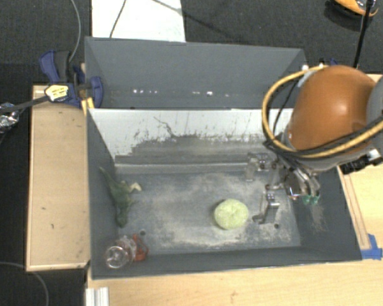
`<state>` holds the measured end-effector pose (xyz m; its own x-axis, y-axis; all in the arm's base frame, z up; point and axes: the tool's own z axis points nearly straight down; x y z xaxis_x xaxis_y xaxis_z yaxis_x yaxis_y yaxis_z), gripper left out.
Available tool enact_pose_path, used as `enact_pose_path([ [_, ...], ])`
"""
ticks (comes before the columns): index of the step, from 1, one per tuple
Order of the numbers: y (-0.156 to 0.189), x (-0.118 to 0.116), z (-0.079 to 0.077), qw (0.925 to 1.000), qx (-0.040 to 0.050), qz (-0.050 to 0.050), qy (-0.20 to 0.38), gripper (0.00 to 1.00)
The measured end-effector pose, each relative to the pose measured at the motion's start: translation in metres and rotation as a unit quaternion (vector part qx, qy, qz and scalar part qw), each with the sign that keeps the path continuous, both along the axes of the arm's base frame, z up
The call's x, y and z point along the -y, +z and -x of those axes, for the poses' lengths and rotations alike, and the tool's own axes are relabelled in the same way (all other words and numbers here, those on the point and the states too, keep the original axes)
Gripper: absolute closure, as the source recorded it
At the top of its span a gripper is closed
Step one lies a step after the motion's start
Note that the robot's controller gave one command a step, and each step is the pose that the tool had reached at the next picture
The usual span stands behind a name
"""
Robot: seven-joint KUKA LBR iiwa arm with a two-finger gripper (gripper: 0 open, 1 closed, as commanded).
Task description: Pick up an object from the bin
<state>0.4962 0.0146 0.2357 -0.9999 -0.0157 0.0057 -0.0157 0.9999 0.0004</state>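
green ball (231, 214) is seen just beside the gripper (272, 210), toward the bin's (179, 171) left wall; grip can't be told

I see a round, pale green ball (231, 214) lying on the floor of the bin (179, 234), close to its front wall.

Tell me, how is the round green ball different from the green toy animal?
The ball is round and pale yellow-green; the toy animal is long, thin and darker green. The ball lies near the middle of the bin floor, just beside the gripper; the toy animal lies along the left wall, far from the gripper. Both are green and rest loose on the floor.
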Motion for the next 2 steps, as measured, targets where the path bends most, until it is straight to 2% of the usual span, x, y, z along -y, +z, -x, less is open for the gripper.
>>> enact_pose_path([
  [1,0.004,0.0,-0.002,1.0,0.0043,0.0,0.0,0.0],
  [2,-0.06,-0.003,0.006,0.9997,0.0056,0.0,0.026,0.0],
])
